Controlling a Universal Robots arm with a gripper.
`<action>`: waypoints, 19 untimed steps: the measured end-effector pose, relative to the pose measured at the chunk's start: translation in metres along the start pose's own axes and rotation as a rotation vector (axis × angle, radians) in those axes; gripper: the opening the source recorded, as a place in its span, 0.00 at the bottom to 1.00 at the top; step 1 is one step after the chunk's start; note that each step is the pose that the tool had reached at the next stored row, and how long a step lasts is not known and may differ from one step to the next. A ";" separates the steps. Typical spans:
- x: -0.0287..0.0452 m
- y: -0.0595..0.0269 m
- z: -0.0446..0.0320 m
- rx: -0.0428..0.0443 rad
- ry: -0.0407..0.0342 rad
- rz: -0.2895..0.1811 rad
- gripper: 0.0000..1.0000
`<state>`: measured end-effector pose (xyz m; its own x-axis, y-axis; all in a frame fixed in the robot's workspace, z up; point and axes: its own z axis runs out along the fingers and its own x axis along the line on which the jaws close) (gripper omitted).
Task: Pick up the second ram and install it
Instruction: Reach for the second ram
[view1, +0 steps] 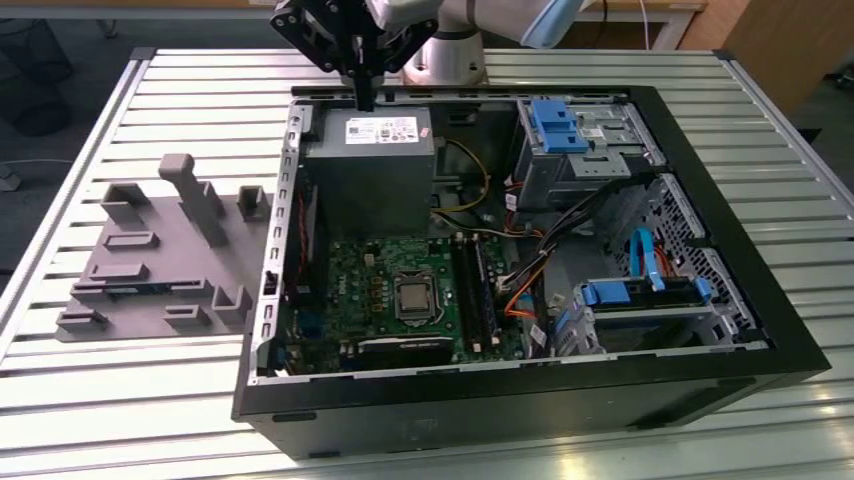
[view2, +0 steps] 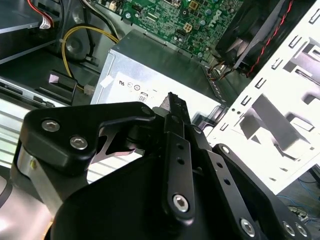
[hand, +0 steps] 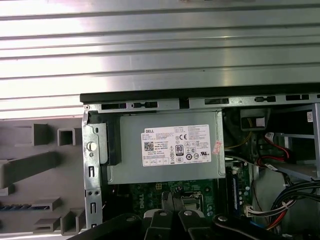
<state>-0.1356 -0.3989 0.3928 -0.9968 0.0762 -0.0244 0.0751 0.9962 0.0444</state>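
Observation:
The second ram (view1: 134, 290) is a thin blue-green strip lying in a slot of the grey holder (view1: 160, 250), on the table at the exterior view's left of the open computer case. The first wrist view shows the ram (hand: 22, 206) in the holder (hand: 35, 165) too. My gripper (view1: 363, 98) hangs above the far rim of the case, over the grey power supply (view1: 367, 165), well away from the ram. Its black fingers (view2: 172, 100) are pressed together and hold nothing. The long black slots (view1: 474, 290) lie on the green motherboard (view1: 387, 290).
The black case (view1: 534, 400) stands open on a slatted metal table (view1: 134, 420). Inside are blue drive brackets (view1: 554, 125), a second blue bracket (view1: 641, 295) and loose cables (view1: 534, 270). Posts rise from the grey holder. The arm's base (view1: 447, 55) stands behind the case.

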 end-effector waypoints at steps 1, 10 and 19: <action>0.0003 0.0000 0.0000 0.0000 0.0000 0.000 0.11; 0.0058 -0.0004 -0.0001 0.0000 0.0000 0.000 0.11; 0.0111 -0.0008 -0.0002 0.0000 0.0000 0.000 0.11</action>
<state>-0.1467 -0.3989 0.3926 -0.9968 0.0762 -0.0244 0.0751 0.9962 0.0444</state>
